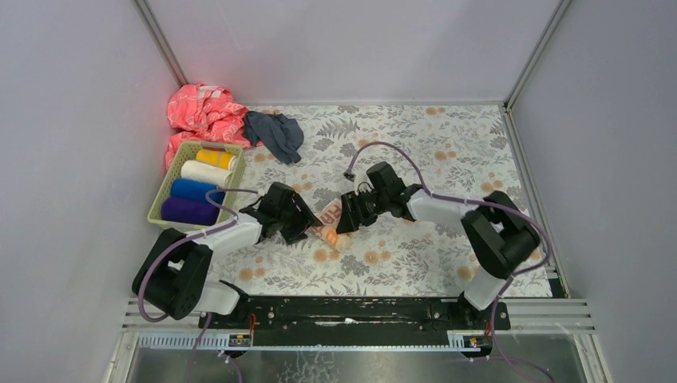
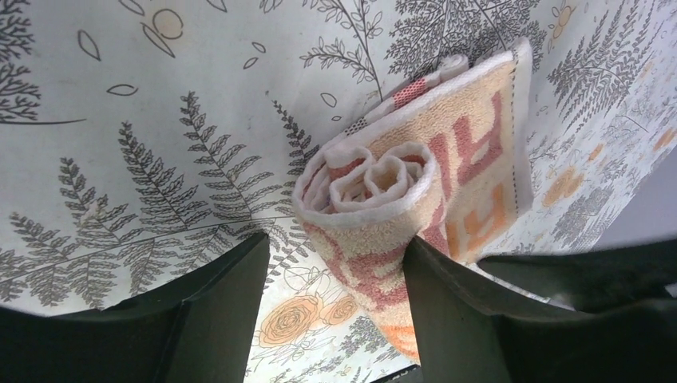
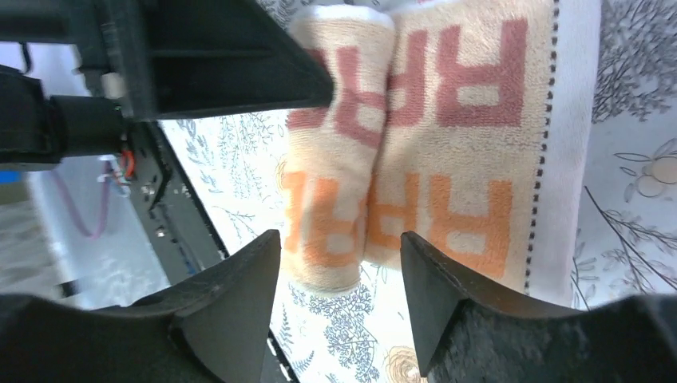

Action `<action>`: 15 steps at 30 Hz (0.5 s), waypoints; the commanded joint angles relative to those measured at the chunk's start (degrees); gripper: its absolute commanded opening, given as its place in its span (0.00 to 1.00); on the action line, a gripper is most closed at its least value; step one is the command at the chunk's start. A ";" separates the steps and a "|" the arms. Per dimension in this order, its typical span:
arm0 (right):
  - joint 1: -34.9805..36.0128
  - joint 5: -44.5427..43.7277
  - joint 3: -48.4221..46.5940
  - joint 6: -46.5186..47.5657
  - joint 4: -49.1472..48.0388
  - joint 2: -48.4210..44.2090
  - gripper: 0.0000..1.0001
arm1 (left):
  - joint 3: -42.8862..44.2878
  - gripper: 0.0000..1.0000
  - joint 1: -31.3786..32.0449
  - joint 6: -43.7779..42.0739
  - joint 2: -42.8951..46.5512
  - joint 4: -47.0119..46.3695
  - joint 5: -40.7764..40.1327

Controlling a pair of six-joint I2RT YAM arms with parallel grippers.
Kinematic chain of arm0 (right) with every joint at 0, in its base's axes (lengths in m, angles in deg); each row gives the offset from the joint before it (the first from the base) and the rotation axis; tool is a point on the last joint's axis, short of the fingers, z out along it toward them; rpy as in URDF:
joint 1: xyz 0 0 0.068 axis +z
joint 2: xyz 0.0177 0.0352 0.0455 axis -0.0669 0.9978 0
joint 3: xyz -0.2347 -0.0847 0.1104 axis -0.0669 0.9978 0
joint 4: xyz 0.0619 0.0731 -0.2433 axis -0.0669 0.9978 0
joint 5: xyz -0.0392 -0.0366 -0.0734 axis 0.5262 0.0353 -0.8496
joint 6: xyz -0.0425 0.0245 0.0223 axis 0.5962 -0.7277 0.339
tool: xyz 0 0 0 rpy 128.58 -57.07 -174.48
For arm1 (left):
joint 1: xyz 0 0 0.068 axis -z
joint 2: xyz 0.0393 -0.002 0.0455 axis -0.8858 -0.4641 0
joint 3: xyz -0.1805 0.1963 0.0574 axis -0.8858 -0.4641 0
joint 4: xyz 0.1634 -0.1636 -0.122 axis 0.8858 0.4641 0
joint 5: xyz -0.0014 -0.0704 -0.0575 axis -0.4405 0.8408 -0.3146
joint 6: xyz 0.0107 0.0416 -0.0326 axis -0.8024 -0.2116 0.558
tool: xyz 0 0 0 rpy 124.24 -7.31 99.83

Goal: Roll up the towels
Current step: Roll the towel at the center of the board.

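Rolling now: the cream towel (image 2: 375, 199), printed in red and orange letters, lies on the table (image 1: 447, 159) between the two arms. About half is wound into a fat roll, and the rest is a flat tail beside it.
Done, by my reckoning: a yellow roll (image 1: 215, 158), white roll (image 1: 206, 173), blue roll (image 1: 194, 191) and purple roll (image 1: 190, 211) sit side by side in the green basket (image 1: 157, 209) at the left.
Left to do: finishing the cream one, I'd judge, then the dark grey-blue towel (image 1: 274, 134), bunched at the back near the basket. A pink cloth (image 1: 203, 112) is heaped in the corner behind the basket; I cannot tell if it counts.
Left arm: reaching in low from the left, wrist level with one end of the roll.
Left tool (image 2: 335, 247): fingers apart, straddling that end; one looks to be against the roll, the other stands clear.
Right arm: stretched in from the right, elbow bent, wrist over the roll's other end.
Right tool (image 3: 339, 239): fingers apart, holding nothing, poised close over the cloth.
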 commanded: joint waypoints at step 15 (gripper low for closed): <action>28.14 -53.02 -0.36 23.99 4.78 -6.94 0.65 | -2.12 0.62 0.06 -1.76 -3.56 2.34 -4.85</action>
